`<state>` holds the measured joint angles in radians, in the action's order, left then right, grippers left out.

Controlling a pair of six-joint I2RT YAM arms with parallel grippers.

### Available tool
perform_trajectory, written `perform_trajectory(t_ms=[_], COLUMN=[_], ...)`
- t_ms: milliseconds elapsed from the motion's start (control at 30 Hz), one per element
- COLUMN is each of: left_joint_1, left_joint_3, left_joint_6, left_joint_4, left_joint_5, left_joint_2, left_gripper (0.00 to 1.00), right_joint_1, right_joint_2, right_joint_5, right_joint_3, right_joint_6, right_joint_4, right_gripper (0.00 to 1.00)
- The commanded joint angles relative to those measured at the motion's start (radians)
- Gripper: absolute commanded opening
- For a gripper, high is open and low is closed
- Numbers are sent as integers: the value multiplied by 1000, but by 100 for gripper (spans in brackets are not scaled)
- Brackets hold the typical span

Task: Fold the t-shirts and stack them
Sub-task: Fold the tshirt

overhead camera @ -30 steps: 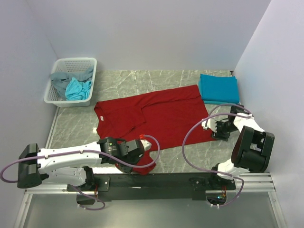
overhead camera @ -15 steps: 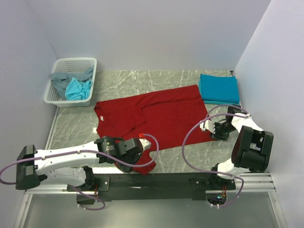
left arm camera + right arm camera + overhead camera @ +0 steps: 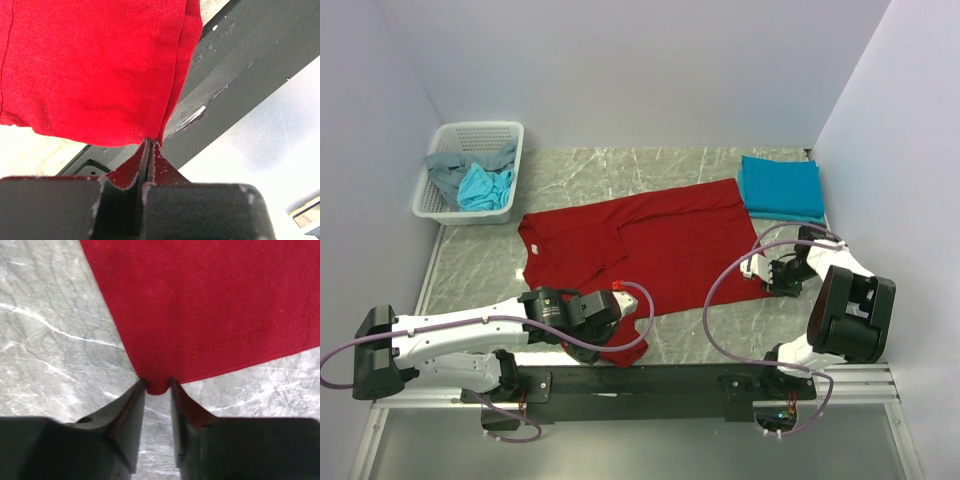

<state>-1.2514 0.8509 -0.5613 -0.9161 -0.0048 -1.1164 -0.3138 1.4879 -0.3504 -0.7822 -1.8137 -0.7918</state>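
1. The dark red t-shirt [image 3: 660, 240] lies spread flat on the table [image 3: 620, 165], with its collar toward the left and its hem toward the right.
2. My left end effector [image 3: 149, 144] is at the shirt's near-left corner. It is pinched closed on the cloth, with no gap between the fingers, and the red fabric hangs up out of the tips.
3. That corner hangs past the table's near edge, over the black rail [image 3: 660, 380].
4. My right end effector [image 3: 156, 385] is at the shirt's near-right corner. The jaws are partly apart and straddle the corner tip, with one of the fingers [image 3: 131, 410] on each side. The cloth there lies flat on the table.
5. A double line of stitching runs along the hem just beyond my right fingertips.
6. The teal-blue t-shirt [image 3: 780, 186] is folded into a neat rectangle. It sits just beyond the red shirt's far-right corner, close to it or touching, and I cannot tell which.
7. The white mesh basket [image 3: 506, 128] stands beyond the red shirt's far-left corner and apart from it. A grey t-shirt [image 3: 442, 170] and a light turquoise t-shirt [image 3: 485, 188] are bunched inside.
8. Open room:
   - A band of bare marble runs beyond the red shirt's far edge, between the basket and the teal shirt.
   - There is a bare patch on the near side, between my two end effectors.
   - A strip is free along the shirt's left sleeve.
9. Edges: the walls [image 3: 620, 70] close in behind, left and right of the shirt. The right wall is tight against the teal shirt and near my right arm.
10. A purple cable [image 3: 720, 290] loops over the bare patch near the shirt's right hem. Another curls around my left wrist, over the hanging corner.
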Motion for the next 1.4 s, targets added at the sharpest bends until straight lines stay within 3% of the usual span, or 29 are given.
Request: perform_trajectory(t_ms=[0, 167, 333, 833, 1367], left_joint_1=[6, 9, 21, 116, 467], left_joint_3=[-4, 4, 30, 183, 241], left_joint_6=[5, 0, -8, -3, 107], left_joint_4=[22, 20, 19, 36, 267], left_joint_5=[8, 8, 8, -121, -138], left_joint_2=[12, 12, 18, 39, 98], left_gripper=[1, 1, 1, 1, 0], right_joint_1=[2, 1, -2, -1, 84], right_joint_2=[48, 40, 20, 46, 147], right_joint_5=[27, -5, -64, -156, -217], right_joint_3=[0, -23, -77, -226, -339], right_joint_6=[17, 37, 76, 270, 586], right_joint_4=[6, -4, -32, -69, 68], right_gripper=[32, 16, 8, 2, 0])
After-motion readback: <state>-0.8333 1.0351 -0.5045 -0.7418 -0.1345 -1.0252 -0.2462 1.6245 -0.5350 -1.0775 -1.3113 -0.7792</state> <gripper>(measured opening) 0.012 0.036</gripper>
